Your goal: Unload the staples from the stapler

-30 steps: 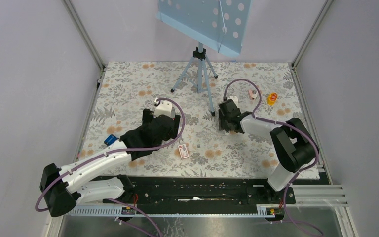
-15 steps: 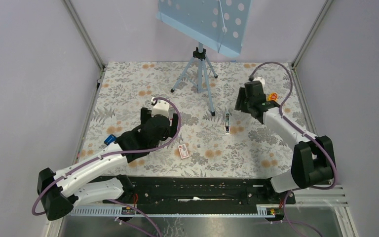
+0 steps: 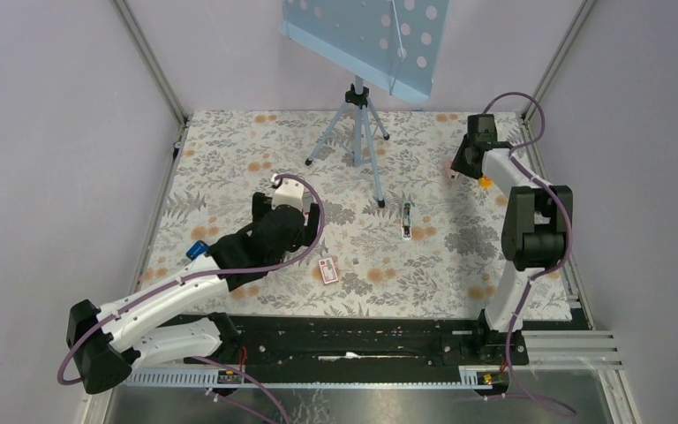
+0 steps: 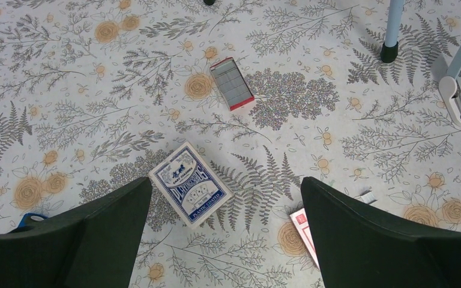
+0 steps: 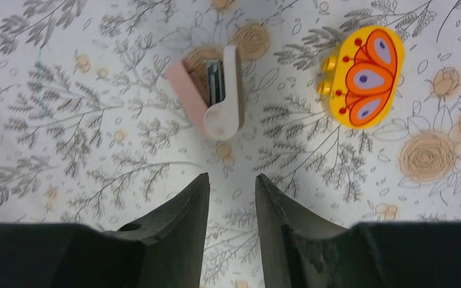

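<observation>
Toward the far right of the bench (image 3: 229, 150), the right jaws hovered just short of the stapler (image 5: 213, 90), narrowed to a slim gap and gripping nothing at all. The pink stapler lay on the bench splayed open in a V, grey metal showing inside, clear of the jaws. A yellow butterfly brick (image 5: 363, 75) sat near it, to the right in the wrist view. Over on the other side, the left jaws stood spread wide and empty above a blue card box (image 4: 191, 191), with 1 red-and-white box (image 4: 232, 84) lying beyond it, well apart.
</observation>
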`<state>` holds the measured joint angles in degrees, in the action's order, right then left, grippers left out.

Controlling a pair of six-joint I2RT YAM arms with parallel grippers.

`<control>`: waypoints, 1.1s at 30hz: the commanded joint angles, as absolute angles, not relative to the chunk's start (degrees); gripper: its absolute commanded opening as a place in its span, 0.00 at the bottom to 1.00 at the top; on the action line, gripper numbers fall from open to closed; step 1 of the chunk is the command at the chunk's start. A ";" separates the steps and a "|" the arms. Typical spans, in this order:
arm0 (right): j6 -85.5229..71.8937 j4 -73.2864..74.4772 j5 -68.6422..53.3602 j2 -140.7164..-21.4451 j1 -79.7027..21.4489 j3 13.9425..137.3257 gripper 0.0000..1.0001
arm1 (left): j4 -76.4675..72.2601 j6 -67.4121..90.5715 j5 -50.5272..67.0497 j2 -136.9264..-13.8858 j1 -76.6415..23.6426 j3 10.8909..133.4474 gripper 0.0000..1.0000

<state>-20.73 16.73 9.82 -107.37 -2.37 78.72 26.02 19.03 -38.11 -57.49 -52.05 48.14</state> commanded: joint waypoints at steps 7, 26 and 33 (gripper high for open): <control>-20.13 19.82 4.24 -116.58 1.64 90.49 0.40 | 24.90 18.21 -37.19 -59.15 -51.82 48.64 0.99; -20.05 24.77 1.07 -127.07 3.47 102.82 0.36 | 24.85 18.11 -36.51 -59.83 -51.81 48.68 0.99; -19.64 25.17 0.13 -128.32 3.46 102.96 0.37 | 24.87 17.93 -36.55 -59.77 -51.81 48.78 0.99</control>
